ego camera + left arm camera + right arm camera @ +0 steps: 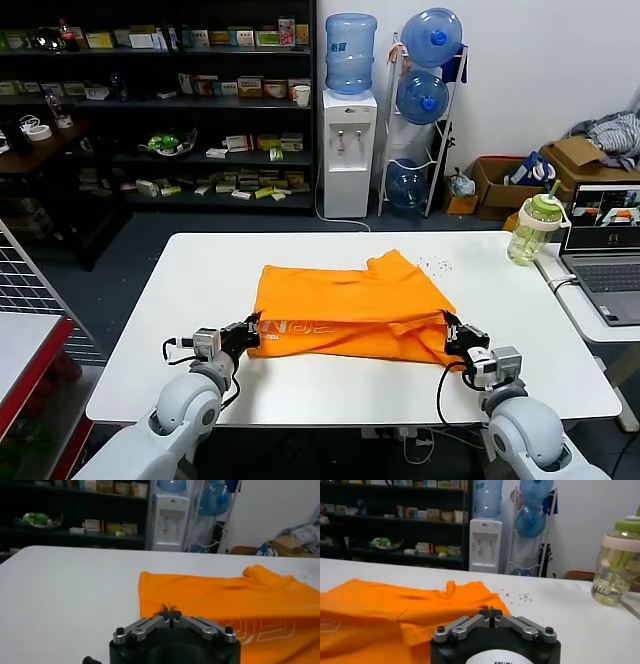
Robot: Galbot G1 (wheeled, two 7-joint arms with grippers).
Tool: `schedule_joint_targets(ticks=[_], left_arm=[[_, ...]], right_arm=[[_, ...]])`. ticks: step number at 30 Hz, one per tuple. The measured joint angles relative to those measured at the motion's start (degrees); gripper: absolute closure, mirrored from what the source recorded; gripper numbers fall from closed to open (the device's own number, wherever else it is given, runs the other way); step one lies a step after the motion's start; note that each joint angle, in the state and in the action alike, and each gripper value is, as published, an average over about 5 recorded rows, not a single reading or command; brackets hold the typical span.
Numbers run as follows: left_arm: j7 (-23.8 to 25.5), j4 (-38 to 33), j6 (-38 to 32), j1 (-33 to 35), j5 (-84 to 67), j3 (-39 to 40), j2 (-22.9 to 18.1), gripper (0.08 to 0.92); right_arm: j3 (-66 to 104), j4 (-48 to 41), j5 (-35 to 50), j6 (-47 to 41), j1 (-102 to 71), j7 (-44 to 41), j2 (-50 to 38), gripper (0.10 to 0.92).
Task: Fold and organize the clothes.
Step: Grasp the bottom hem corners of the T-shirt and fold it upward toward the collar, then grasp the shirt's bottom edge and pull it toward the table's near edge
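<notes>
On the left, the left gripper (247,331) sits at the near left corner of the shirt (345,305), its fingers (170,615) pressed together with a small tuft of orange cloth pinched between the tips. The shirt itself lies in the middle of the white desk (180,290), folded over on itself, with white lettering showing along its near left edge. On the right, the right gripper (455,335) is at the shirt's near right corner, fingers (491,613) likewise shut tight on a bit of the cloth's edge.

The head view shows both arms at once and the whole shirt between them. The left wrist view looks along the desk over the shirt (225,597) and shows the lettering on the lower layer close up. The right wrist view shows small dark specks (517,596) scattered on the desk beyond the shirt (395,615), and the green-lidded bottle (616,562) up close at the far right.
</notes>
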Motion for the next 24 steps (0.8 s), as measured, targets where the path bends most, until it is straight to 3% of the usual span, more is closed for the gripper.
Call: schedule_joint_targets(ticks=[3, 12, 24], left_arm=[[-0.2, 1.0, 0.3, -0.8, 0.3, 0.1, -0.4, 0.863], [-0.1, 1.2, 0.3, -0.7, 2.2, -1.0, -0.5, 0.611], [2.0, -3.2, -1.6, 10.1, 6.2, -5.6, -0.4, 0.265]], right_arm=[[-0.9, -1.1, 0.3, -0.1, 1.5, -0.1, 0.1, 0.840], [-0.3, -1.1, -0.5, 0.3, 0.6, -1.2, -0.8, 0.582], [4.6, 0.8, -2.9, 1.2, -10.5, -5.8, -1.9, 0.246]])
